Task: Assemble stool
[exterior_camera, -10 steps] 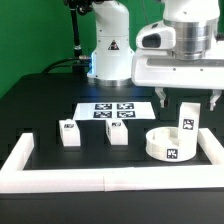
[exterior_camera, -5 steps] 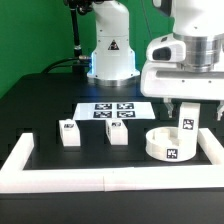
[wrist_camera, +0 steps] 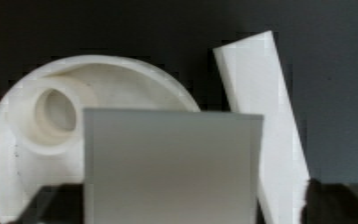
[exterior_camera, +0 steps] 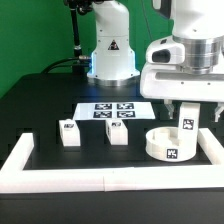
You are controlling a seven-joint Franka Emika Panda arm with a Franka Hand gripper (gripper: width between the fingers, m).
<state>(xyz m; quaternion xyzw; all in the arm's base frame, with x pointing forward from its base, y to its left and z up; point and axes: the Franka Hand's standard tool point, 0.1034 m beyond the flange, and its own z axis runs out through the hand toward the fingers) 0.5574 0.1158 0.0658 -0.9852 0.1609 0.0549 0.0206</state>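
Hanging over the black table (exterior_camera: 40,115) with its white border wall (exterior_camera: 60,178), the gripper (exterior_camera: 196,118) stands spread wide astride a leg block (exterior_camera: 187,124)

Inside a robotics laboratory: a white robot arm's base (exterior_camera: 110,50) standing at the back of a matte black table (exterior_camera: 40,110), fenced along the front and sides by a low white border wall (exterior_camera: 100,180). Flat on the table, the marker board (exterior_camera: 112,112) with its square black-and-white tags, echoed by a tag on a small white leg block (exterior_camera: 68,133). Behind, a plain green backdrop (exterior_camera: 30,40) and dark cables (exterior_camera: 76,30) trailing down. Looks every bit a rigged test bench
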